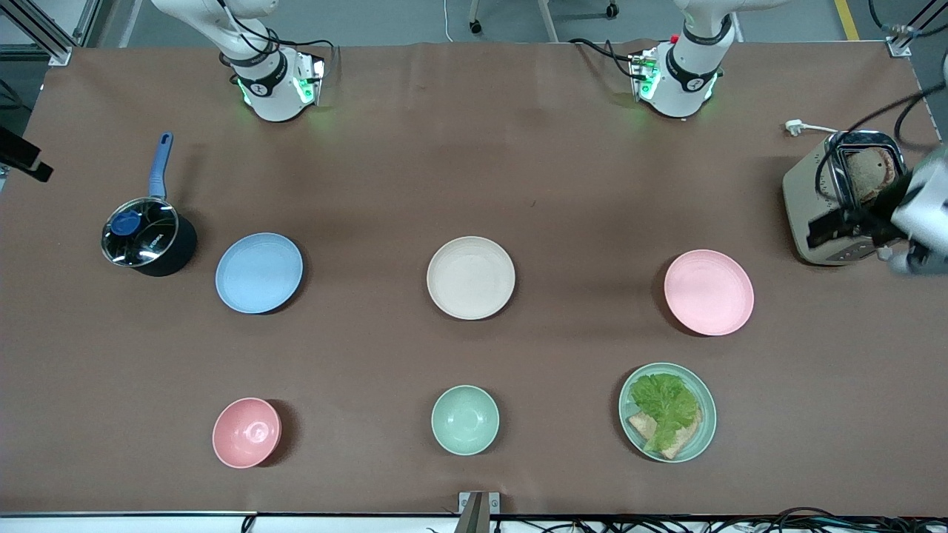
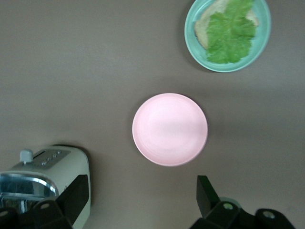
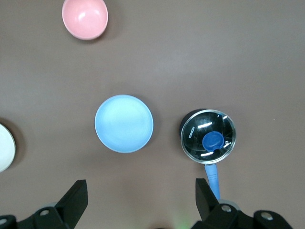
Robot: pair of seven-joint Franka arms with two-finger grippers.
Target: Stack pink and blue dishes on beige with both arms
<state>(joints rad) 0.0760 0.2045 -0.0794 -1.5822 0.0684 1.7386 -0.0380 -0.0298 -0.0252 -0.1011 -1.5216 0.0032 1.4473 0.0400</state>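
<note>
The pale blue plate (image 1: 259,272) lies toward the right arm's end of the table, the beige plate (image 1: 471,277) in the middle, and the pale pink plate (image 1: 709,292) toward the left arm's end. All three rest flat and apart. My left gripper (image 2: 142,183) hangs open and empty high over the table beside the toaster, looking down on the pink plate (image 2: 169,129). The left arm's hand (image 1: 922,211) shows blurred over the toaster. My right gripper (image 3: 141,185) is open and empty, high above the table, with the blue plate (image 3: 124,123) below; its fingertip shows at the left edge of the front view.
A lidded black pot (image 1: 148,237) with a blue handle stands beside the blue plate. A toaster (image 1: 840,200) holding bread stands beside the pink plate. Nearer the front camera are a pink bowl (image 1: 246,432), a mint bowl (image 1: 465,420) and a mint plate with lettuce (image 1: 667,411).
</note>
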